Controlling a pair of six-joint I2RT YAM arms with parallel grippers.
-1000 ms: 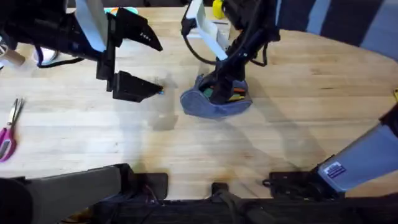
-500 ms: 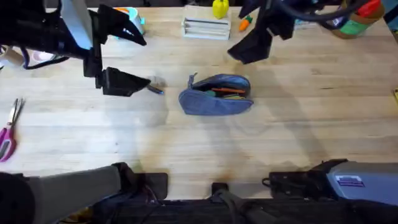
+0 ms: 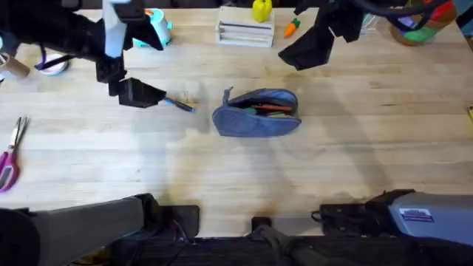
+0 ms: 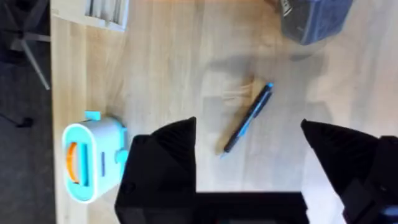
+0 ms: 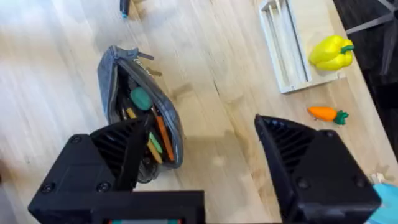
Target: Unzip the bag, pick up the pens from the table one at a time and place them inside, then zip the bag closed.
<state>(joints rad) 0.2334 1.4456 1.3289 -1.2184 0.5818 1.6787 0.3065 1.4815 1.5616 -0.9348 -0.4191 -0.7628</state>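
Sitting on table: the denim pouch (image 3: 256, 112) is lying mid-table (image 3: 222, 177), zip open, with orange, red and green pens (image 5: 155, 134) already showing inside.
Remaining pen: a dark pen with a blue end (image 4: 248, 117) is lying flat on the wood, near the pouch's rounded end but apart from it; in the overhead it's poking out just beside your left gripper (image 3: 140, 92).
Left gripper: you're hovering it over that pen, fingers spread wide in the left wrist view (image 4: 249, 162), gripping nothing.
Right gripper: you're holding it (image 3: 310, 44) up beyond the pouch, fingers apart (image 5: 205, 155), nothing between them.
Handling, pen: likely light, stiff, smooth and prone to rolling; you're best closing across the barrel near its middle, fingers square to its length.
Handling, pouch: soft fabric, probably sagging and sliding when pushed; the small metal pull (image 5: 144, 56) looks like the spot to pinch for zipping, with the other end held down.
Change from earlier: a second ago your right arm was down at the pouch; now it's lifted clear and the pouch is sitting exposed. Your left gripper has shifted slightly away from the pouch, uncovering more of the pen.
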